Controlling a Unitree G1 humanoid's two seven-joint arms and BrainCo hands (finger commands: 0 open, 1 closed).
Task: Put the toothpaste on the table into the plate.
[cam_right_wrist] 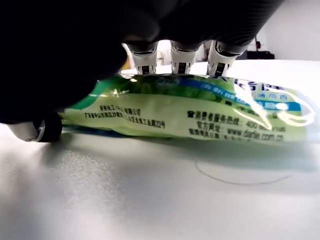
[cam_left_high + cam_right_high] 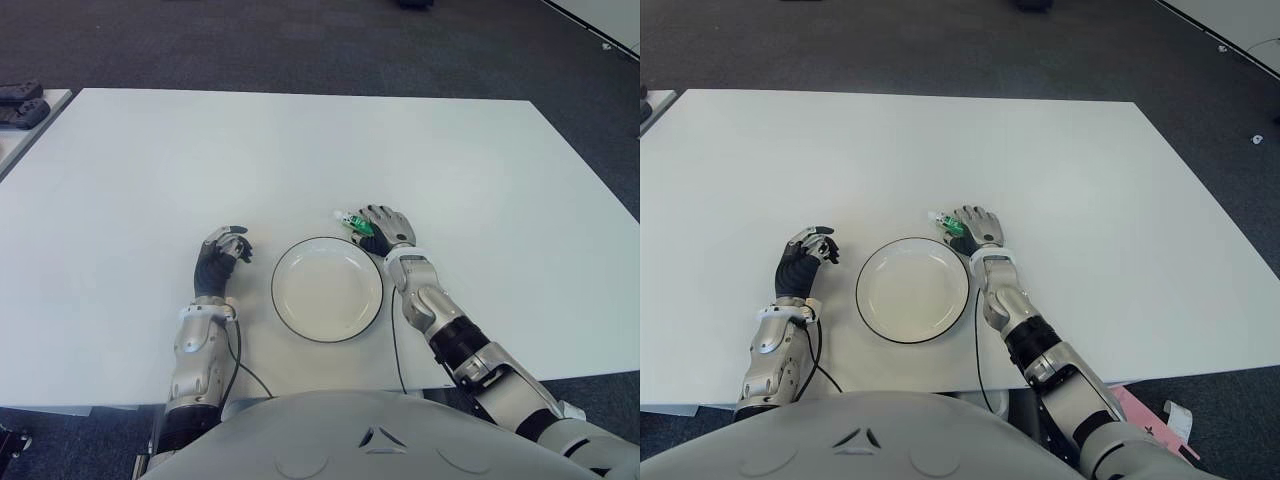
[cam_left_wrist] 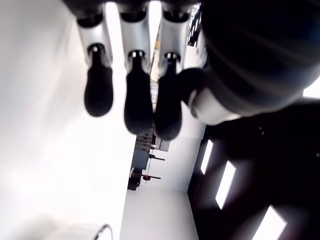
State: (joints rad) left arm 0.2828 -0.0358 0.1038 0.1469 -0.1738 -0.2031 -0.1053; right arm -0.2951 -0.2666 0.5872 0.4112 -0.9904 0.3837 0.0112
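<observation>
My right hand lies over the toothpaste, which is low at the table just beyond the far right rim of the plate. Right wrist view: my fingers reach over the tube's far side and the thumb is on the near side; the hand is still open, and the tube is not yet grasped, though it is low enough that I cannot tell whether it has left the table. My left hand, left of the plate, has fingers loosely curled and holds nothing. The plate holds nothing. Judged progress: hand in place for the grasp; grasping, lifting, carrying over the rim and releasing remain.
</observation>
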